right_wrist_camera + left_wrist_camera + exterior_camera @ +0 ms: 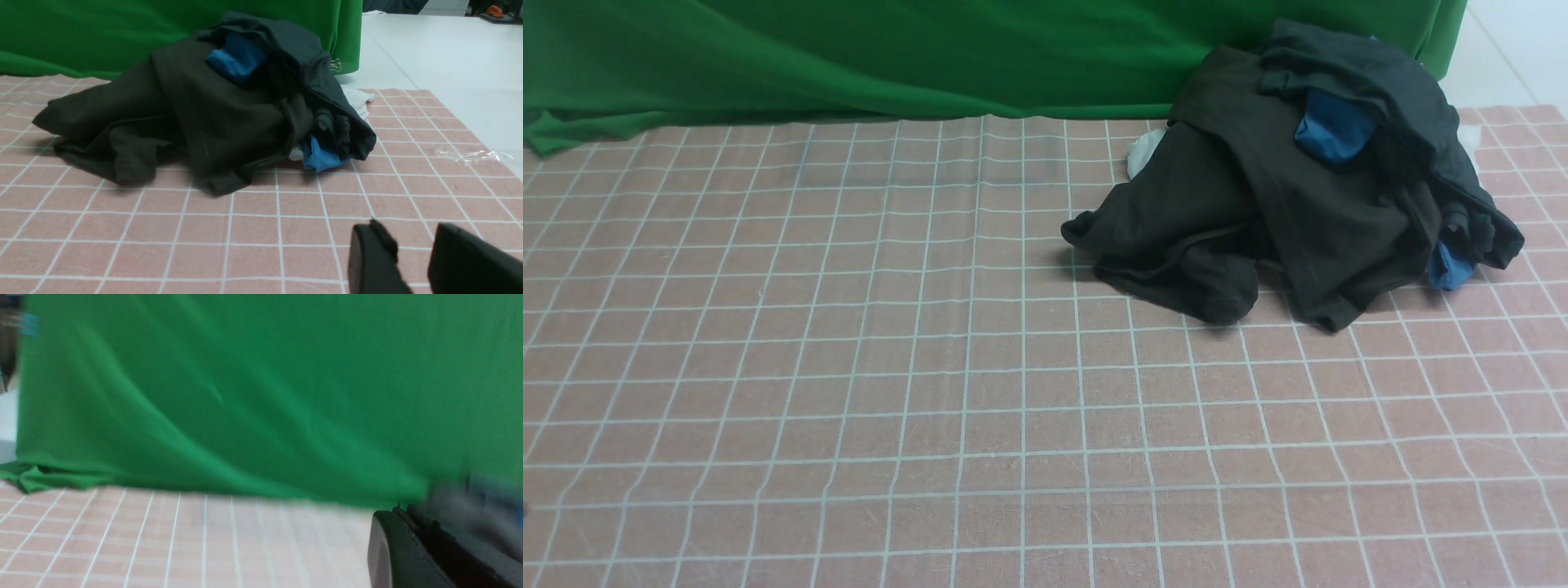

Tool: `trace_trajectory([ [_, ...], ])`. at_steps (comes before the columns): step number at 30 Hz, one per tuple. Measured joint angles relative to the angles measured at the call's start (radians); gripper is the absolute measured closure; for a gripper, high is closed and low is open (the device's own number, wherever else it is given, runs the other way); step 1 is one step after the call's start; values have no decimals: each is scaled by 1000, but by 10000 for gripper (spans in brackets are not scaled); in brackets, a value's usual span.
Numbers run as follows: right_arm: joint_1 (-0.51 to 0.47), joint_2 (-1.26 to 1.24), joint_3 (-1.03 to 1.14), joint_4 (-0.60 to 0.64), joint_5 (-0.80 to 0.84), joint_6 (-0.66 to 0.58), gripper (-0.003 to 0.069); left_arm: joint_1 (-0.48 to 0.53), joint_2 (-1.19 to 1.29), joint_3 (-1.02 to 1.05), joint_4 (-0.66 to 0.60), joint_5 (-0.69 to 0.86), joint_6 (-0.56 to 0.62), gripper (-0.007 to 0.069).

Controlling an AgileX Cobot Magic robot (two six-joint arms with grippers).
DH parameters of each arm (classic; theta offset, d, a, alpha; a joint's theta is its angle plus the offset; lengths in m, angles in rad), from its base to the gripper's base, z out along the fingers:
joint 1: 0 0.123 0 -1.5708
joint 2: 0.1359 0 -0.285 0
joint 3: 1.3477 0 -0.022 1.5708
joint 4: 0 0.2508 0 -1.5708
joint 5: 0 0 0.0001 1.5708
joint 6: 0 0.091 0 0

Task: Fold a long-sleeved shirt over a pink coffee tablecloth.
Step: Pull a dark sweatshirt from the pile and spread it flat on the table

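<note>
Nothing is folded yet: the shirt (1225,212) lies crumpled at two o'clock on the tablecloth (849,367), with a grey garment (1380,90) partly over it. Spreading and every fold are left. The left gripper (402,516) is pressed together, the right gripper (408,234) spread. Both look empty.

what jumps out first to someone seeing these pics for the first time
The dark heap at the far right of the pink coffee tablecloth: the crumpled black long-sleeved shirt sprawls in front, with a dark grey garment and blue cloth bunched on top. Behind it, a bright green cloth hangs along the tablecloth's far edge.
</note>
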Motion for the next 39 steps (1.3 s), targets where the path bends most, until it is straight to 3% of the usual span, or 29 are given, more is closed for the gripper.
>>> trace_trajectory([
  [2,0,0,0,0,0,0,419,-17,134,-71,-17,89,94,605],
  [7,0,0,0,0,0,0,419,-163,386,-202,-29,227,140,605],
  [13,0,0,0,6,-68,26,419,-305,557,-270,-13,187,145,605],
  [16,0,0,0,69,-182,160,419,-337,595,-270,-37,164,146,605],
  [21,0,0,0,133,-408,507,419,-352,613,-270,-84,191,207,605],
  [25,26,8,-21,140,-362,607,452,-352,614,-284,-109,211,261,605],
  [30,164,171,-229,142,-72,454,489,-352,620,-319,-154,235,333,605],
  [31,252,301,-359,142,55,346,491,-352,628,-343,-170,240,363,605],
  [32,261,317,-373,142,68,335,491,-352,630,-350,-173,241,365,605],
  [35,427,626,-622,102,281,180,485,-352,665,-416,-211,261,399,605],
  [39,514,893,-782,23,368,127,459,-352,693,-453,-212,294,411,605],
])
